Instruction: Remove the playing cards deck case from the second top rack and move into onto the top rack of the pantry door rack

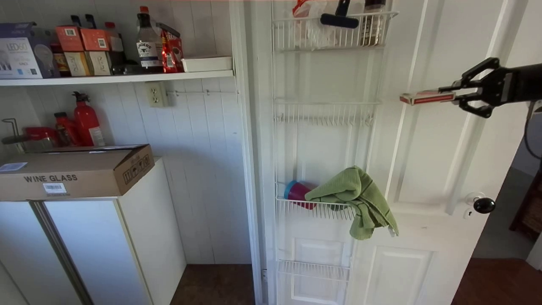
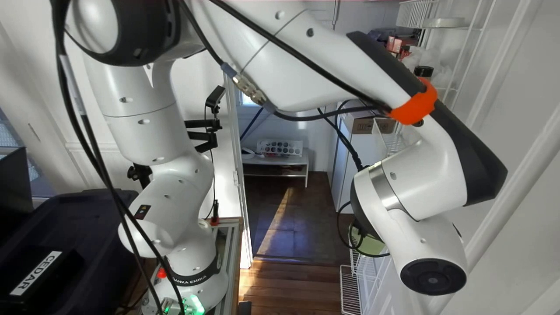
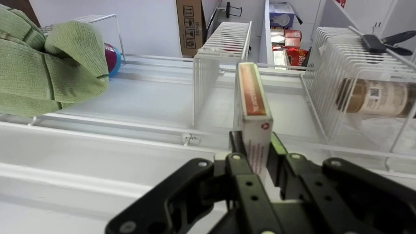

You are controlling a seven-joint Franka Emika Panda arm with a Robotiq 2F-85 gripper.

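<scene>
The playing cards deck case [image 1: 425, 98], a small red and white box, is held by its end in my gripper [image 1: 452, 94]. In the wrist view the case [image 3: 253, 92] stands out beyond the fingertips, between both fingers of the gripper [image 3: 255, 143]. It is in the air in front of the door, right of the pantry door rack [image 1: 326, 103]. The top rack [image 2: 411, 15] shows only partly, high in an exterior view. The second top rack [image 1: 292, 36], below it, holds a plastic bag and a bottle. In that other-angle exterior view the arm hides gripper and case.
A black-handled tool [image 1: 338, 20] hangs over the second top rack's front. A green towel [image 1: 355, 195] and a purple cup [image 1: 298, 192] lie on a lower tier. The door knob [image 1: 484, 205] juts out. A wall shelf [image 1: 127, 79] holds boxes and bottles.
</scene>
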